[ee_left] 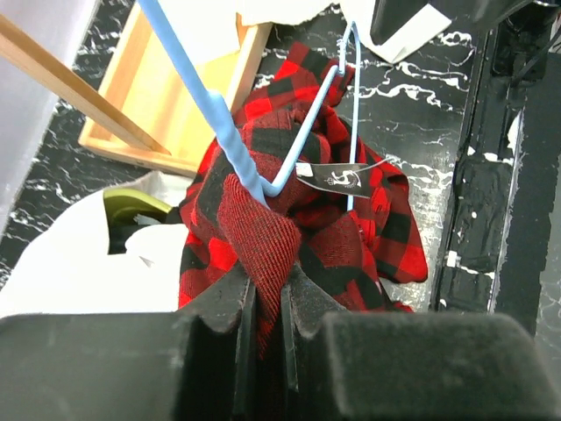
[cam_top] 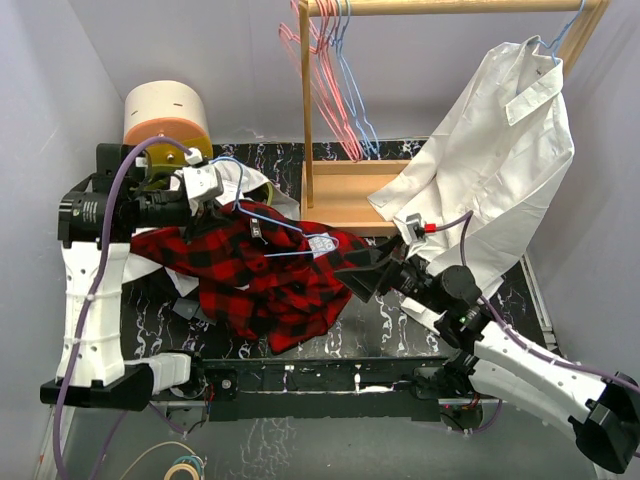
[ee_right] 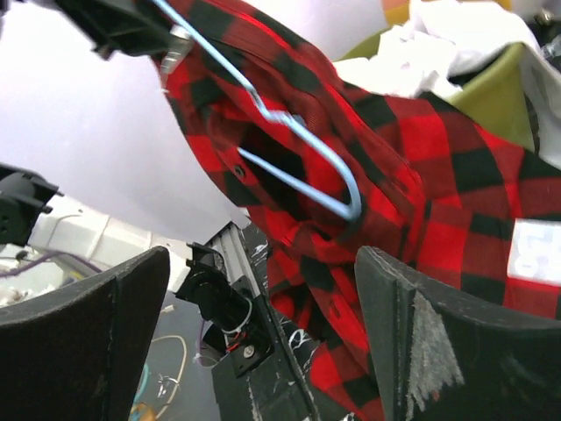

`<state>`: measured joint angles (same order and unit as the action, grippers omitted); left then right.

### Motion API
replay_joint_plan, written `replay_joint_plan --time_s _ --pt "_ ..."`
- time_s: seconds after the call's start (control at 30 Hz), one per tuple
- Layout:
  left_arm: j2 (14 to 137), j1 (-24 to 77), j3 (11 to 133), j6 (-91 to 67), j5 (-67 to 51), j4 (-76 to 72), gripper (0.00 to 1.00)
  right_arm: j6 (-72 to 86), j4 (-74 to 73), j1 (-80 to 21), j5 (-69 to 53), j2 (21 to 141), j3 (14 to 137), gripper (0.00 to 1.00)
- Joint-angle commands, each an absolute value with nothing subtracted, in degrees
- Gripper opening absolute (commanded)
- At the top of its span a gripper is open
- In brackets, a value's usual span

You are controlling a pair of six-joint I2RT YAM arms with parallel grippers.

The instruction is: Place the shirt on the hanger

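Note:
The red-and-black check shirt (cam_top: 265, 275) lies bunched on the black table, partly lifted at its left. The light-blue wire hanger (cam_top: 290, 238) lies across it, partly threaded into the fabric. My left gripper (cam_top: 205, 208) is shut on a fold of the shirt (ee_left: 351, 237); the fold is pinched between the jaws (ee_left: 270, 294), and the hanger (ee_left: 223, 132) runs just above them. My right gripper (cam_top: 358, 272) is open at the shirt's right edge. In the right wrist view its fingers (ee_right: 456, 342) stand wide apart (ee_right: 263, 298), with shirt (ee_right: 438, 175) and hanger (ee_right: 307, 149) ahead of them.
A wooden rack (cam_top: 345, 195) stands at the back with pink-red hangers (cam_top: 320, 80) and a large white shirt (cam_top: 500, 150) hanging at the right. A beige roll (cam_top: 165, 115) and white garments (cam_top: 250, 185) sit at the back left.

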<state>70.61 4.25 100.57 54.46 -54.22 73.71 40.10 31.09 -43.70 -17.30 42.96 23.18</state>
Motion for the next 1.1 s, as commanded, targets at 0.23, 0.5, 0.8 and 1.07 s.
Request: replay_joint_plan --time_s 0.23,0.5,0.8,1.07 --pt "61.5 4.0 103.0 59.8 -62.9 71.6 0.00 50.3 43.2 -42.5 -17.9 44.0 15.6 0.44" --pt "60.6 4.0 104.3 66.4 -67.7 73.7 0.00 62.4 69.0 -40.2 -29.6 58.1 15.6 0.87" --pt "59.4 3.9 104.1 60.2 -71.3 64.2 0.00 79.8 103.1 -39.7 -35.0 81.0 22.0 0.85" --pt "60.1 2.9 103.3 54.9 -71.0 59.6 0.00 79.8 104.5 -39.3 -35.9 85.2 28.2 0.86"
